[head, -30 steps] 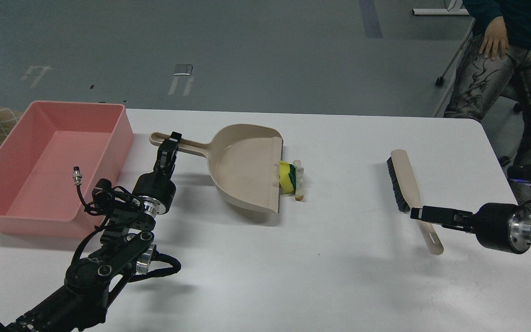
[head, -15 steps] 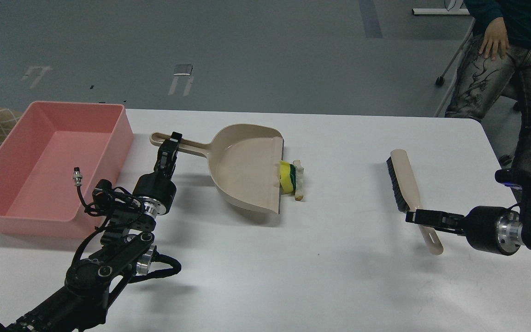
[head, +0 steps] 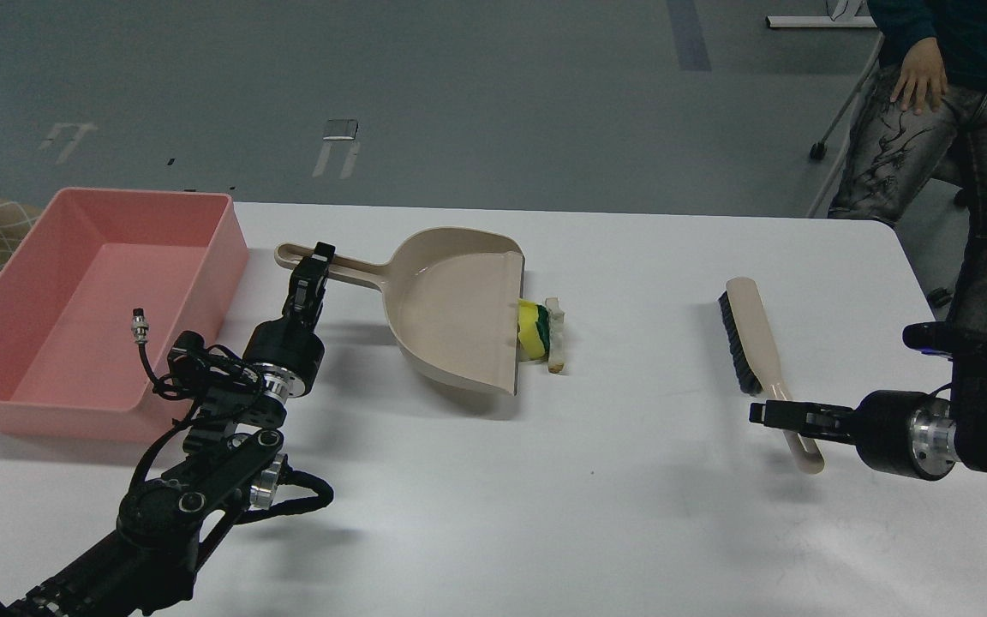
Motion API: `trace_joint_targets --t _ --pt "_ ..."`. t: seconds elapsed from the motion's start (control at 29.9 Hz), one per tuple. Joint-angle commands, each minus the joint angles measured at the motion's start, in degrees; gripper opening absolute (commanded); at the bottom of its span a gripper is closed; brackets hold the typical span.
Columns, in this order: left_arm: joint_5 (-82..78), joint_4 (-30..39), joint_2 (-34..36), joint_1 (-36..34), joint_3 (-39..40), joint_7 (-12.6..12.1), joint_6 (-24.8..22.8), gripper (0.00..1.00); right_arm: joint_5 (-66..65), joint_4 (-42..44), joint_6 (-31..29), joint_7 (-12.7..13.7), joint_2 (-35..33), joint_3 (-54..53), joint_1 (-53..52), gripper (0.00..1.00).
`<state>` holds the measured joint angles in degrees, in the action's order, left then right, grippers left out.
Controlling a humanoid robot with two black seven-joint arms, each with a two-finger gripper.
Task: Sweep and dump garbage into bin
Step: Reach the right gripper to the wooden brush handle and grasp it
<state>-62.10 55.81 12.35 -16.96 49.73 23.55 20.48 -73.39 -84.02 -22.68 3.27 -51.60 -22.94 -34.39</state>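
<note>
While the pink bin (head: 74,317) is sitting at the table's (head: 493,480) far-left edge, nothing is showing inside it. Just right of it, the left gripper (head: 312,272) is reaching up to the dustpan handle (head: 331,267) with its fingers on either side of it, looking clamped on the handle. The beige dustpan (head: 451,313) is lying mid-table, open mouth facing right, its lip looking slightly raised. The garbage is lying right at that lip: yellow sponge piece (head: 530,330) with its green layer touching the pan's edge, whitish crust strip (head: 556,336) just beside it on the right. Well apart to the right, the beige brush (head: 755,343) is lying flat, black bristles facing left, handle end pointing toward the near edge. The right gripper (head: 768,416) is coming in from the right at the brush handle's (head: 793,428) near end, overlapping it; jaws seen edge-on, can't tell whether they're open or closed. A person (head: 948,103) is sitting beyond the far-right corner
</note>
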Motion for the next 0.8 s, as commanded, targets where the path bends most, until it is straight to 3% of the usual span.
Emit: trace_joint_targets --t 0.0,0.17,0.23,0.47,0.77 --pt "0.0 0.0 0.0 0.0 0.0 0.0 0.0 0.0 0.0 -0.1 0.0 0.1 0.0 0.0 -0.1 0.56" --pt "0.0 0.0 -0.1 0.0 0.0 0.0 0.0 0.0 0.2 -0.3 0.0 0.2 0.0 0.0 0.0 0.42" --pt "0.1 0.0 -0.1 0.0 0.0 0.0 0.0 0.0 0.4 -0.3 0.0 1.6 0.0 0.0 0.1 0.22" --pt "0.1 0.0 0.0 0.0 -0.1 0.0 0.0 0.0 0.5 -0.5 0.0 3.0 0.0 -0.3 0.3 0.02" --pt "0.0 0.0 0.5 0.2 -0.1 0.0 0.0 0.0 0.7 -2.2 0.0 3.0 -0.1 -2.5 0.1 0.0"
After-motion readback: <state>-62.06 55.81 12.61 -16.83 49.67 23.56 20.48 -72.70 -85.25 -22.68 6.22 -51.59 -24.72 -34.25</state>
